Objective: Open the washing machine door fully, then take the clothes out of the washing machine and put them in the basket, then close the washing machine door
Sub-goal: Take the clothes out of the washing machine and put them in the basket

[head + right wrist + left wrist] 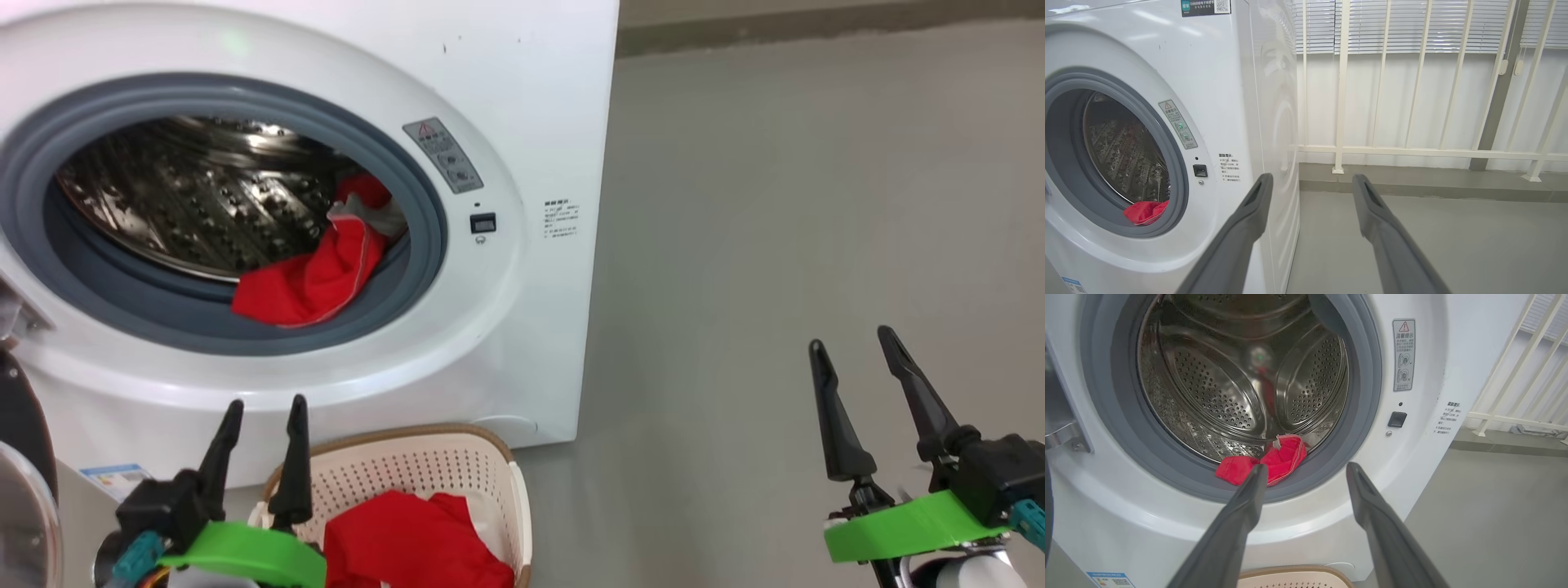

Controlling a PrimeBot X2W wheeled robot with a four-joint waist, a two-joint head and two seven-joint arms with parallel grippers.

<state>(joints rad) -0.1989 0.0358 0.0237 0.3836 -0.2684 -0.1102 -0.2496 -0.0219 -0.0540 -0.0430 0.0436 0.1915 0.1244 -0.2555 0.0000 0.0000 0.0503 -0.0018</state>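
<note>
Laundry area: white washing machine (pixel 522 98), bare grey floor (pixel 816 204), white railing (pixel 1412 152), window blinds (pixel 1412 24) behind.

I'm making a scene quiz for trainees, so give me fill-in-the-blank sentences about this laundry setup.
1. The washing machine door stands ____.
2. A red garment lies in the cream perforated ____.
3. The left gripper and right gripper hold ____.
Missing words: open; basket; nothing.

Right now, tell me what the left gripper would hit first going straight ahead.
The left gripper likely meets the grey ring low on the washing machine, beside the red garment; depth is unclear.
</note>
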